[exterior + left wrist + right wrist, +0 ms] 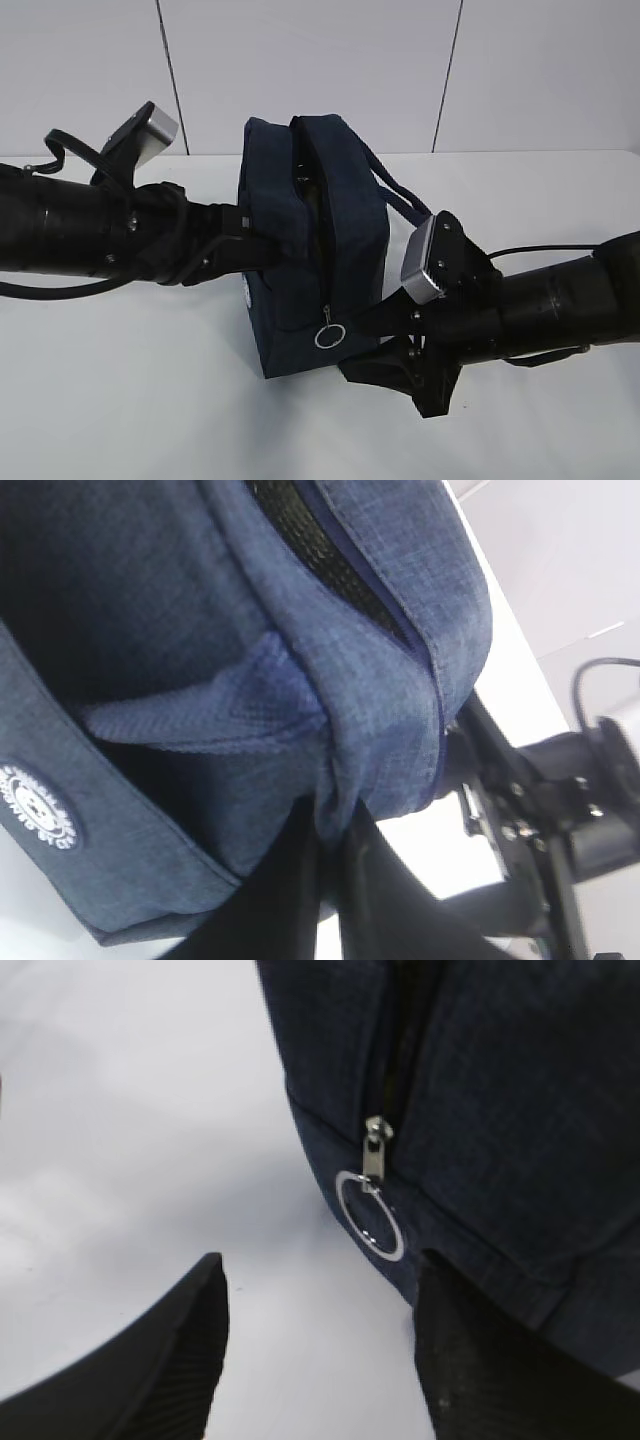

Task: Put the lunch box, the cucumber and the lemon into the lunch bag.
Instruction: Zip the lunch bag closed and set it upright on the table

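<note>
The navy lunch bag [312, 240] stands in the middle of the white table, its top zipper partly open. My left gripper [272, 250] reaches in from the left and is shut on a fold of the bag's side fabric [335, 815], just below a loop handle [200, 720]. My right gripper [320, 1305] stands open at the bag's near lower corner, with bare table between its fingers. The silver ring pull [370, 1216] hangs just ahead of it, untouched. One right finger [480, 1360] lies against the bag's bottom edge. The lunch box, the cucumber and the lemon are out of view.
A white round logo patch [38, 808] sits on the bag's side. The second handle [395, 195] droops over the bag's right side, above the right wrist camera [425, 262]. The white table [130, 390] runs back to a panelled wall.
</note>
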You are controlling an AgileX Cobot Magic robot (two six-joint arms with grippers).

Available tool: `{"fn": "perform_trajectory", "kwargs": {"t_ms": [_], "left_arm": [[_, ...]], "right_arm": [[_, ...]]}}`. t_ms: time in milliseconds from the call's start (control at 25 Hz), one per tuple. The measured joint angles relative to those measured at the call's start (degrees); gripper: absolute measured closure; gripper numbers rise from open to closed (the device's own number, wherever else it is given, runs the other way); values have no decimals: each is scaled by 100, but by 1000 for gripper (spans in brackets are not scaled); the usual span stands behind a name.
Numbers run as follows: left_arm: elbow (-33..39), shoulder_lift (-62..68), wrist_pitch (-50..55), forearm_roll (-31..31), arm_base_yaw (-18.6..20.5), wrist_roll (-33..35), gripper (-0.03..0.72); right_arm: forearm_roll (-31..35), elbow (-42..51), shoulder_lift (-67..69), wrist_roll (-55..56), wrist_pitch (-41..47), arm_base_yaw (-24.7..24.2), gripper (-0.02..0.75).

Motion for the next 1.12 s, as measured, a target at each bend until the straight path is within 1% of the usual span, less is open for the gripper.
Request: {"fn": "perform_trajectory", "kwargs": {"t_ms": [360, 720, 920, 1040, 1120], "left_arm": [[0, 0, 0, 0, 0, 0, 691], [0, 0, 0, 0, 0, 0, 691], [0, 0, 0, 0, 0, 0, 691], [0, 0, 0, 0, 0, 0, 691], [0, 0, 0, 0, 0, 0, 691]], "right_arm": [[0, -272, 427, -204, -5, 0, 288], [0, -272, 430, -247, 343, 0, 288], [0, -272, 430, -262, 770, 0, 288], [0, -272, 430, -271, 833, 0, 288], [0, -275, 430, -271, 724, 0, 288]]}}
